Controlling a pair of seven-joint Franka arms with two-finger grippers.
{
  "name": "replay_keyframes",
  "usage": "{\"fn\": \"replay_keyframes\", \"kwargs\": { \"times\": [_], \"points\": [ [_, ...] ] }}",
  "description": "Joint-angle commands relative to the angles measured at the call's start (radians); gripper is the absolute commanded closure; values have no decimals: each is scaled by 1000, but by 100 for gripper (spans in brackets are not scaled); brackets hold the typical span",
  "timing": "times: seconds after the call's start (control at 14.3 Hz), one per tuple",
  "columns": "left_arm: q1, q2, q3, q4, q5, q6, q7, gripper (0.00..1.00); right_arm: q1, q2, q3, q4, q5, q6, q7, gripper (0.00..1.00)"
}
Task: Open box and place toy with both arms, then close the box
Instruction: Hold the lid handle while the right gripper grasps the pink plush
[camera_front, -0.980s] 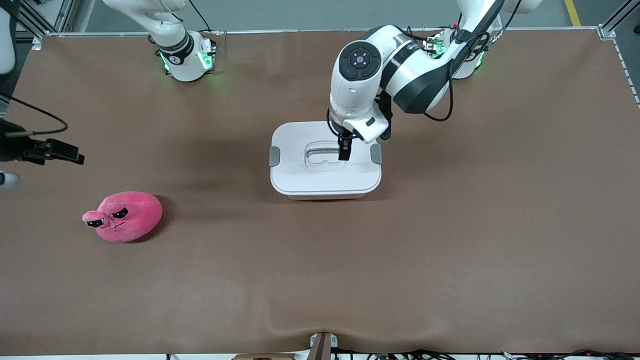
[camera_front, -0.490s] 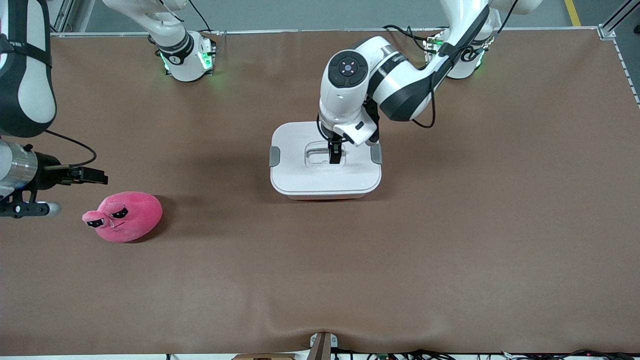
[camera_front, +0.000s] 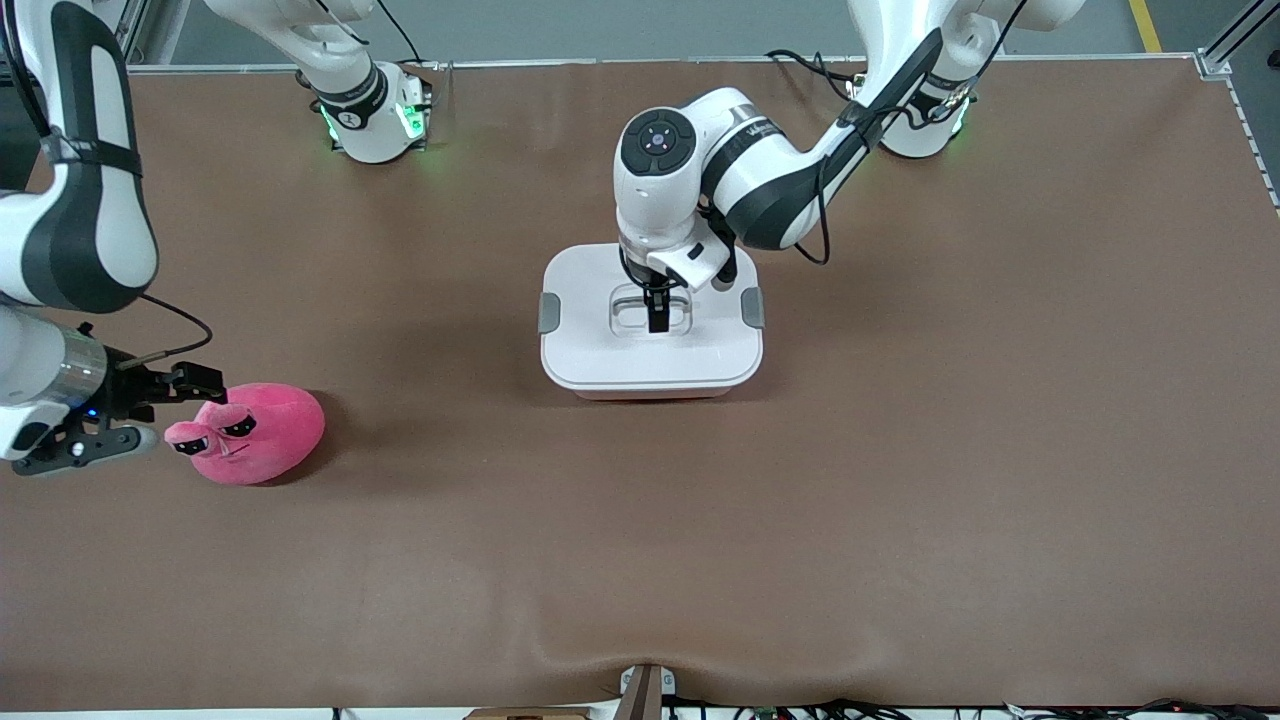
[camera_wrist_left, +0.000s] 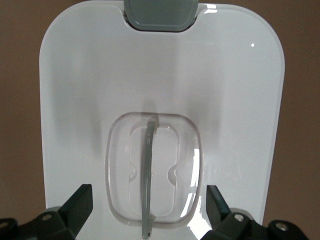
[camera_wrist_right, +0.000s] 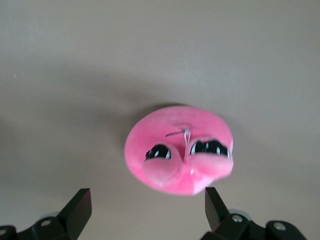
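The box (camera_front: 650, 350) stands mid-table with its white lid on and a grey clip (camera_front: 549, 312) at each end. My left gripper (camera_front: 657, 312) hangs open just above the recessed centre handle (camera_wrist_left: 148, 170). Its fingers (camera_wrist_left: 80, 202) stand on either side of the handle without touching it. The pink plush toy (camera_front: 255, 435) lies on the mat toward the right arm's end. My right gripper (camera_front: 190, 392) is open well above the toy. In the right wrist view the toy (camera_wrist_right: 180, 150) lies ahead of the open gripper (camera_wrist_right: 148, 205), not between the fingers.
A brown mat (camera_front: 900, 450) covers the table. Both arm bases (camera_front: 375, 115) stand along the edge farthest from the front camera. The right arm's elbow (camera_front: 80, 220) looms over its end of the table. A small bracket (camera_front: 645, 690) sits at the nearest edge.
My left gripper came down above the lid and moved a little toward the right arm's end until it came over the handle. The right gripper came down and in from the table's end but is still well above the toy.
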Motion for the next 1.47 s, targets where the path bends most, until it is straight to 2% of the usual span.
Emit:
{"fn": "replay_keyframes", "kwargs": {
  "times": [0.0, 0.21, 0.49, 0.56, 0.63, 0.7, 0.77, 0.84, 0.98, 1.12, 1.19, 1.26, 1.33, 1.4],
  "points": [
    [-13, 24, 3, 24, 24, 18, -18, 0, -19, -26, 6, -133, -23, 153, -215, 0],
    [-15, 33, 3, 22, 25, 51, -18, 4, -16, -36, 6, -213, -41, 256, -336, 0],
    [-21, 36, 5, 16, 27, 51, -14, 16, -13, -44, 7, -249, -52, 233, -341, 0],
    [-21, 35, 5, 11, 27, 50, -12, 27, -8, -46, 7, -259, -52, 231, -341, 0],
    [-21, 33, 5, 10, 27, 47, -11, 46, -5, -49, 7, -263, -52, 230, -341, 0],
    [-21, 33, 5, 8, 28, 41, -9, 55, -3, -55, 7, -263, -52, 221, -341, 0],
    [-21, 33, 6, 7, 28, 39, -9, 59, 0, -55, 7, -263, -54, 207, -341, 0],
    [-21, 32, 6, 7, 28, 39, -9, 71, 1, -55, 7, -265, -52, 199, -341, 0],
    [-19, 30, 6, 7, 28, 38, -6, 83, -2, -53, 7, -265, -52, 187, -341, 0],
    [-18, 27, 8, 5, 28, 21, -6, 87, -6, -46, 7, -268, -52, 187, -346, 0],
    [-18, 25, 8, 5, 28, 16, -6, 98, -8, -46, 7, -271, -54, 187, -347, 0],
    [-18, 22, 8, 7, 28, 15, -5, 100, -6, -46, 7, -273, -52, 187, -346, 1],
    [-16, 21, 8, 7, 28, 13, -5, 100, -6, -46, 7, -280, -52, 188, -346, 9],
    [-18, 19, 9, 7, 28, 6, -5, 100, -8, -46, 7, -286, -52, 190, -346, 11]
  ]
}}
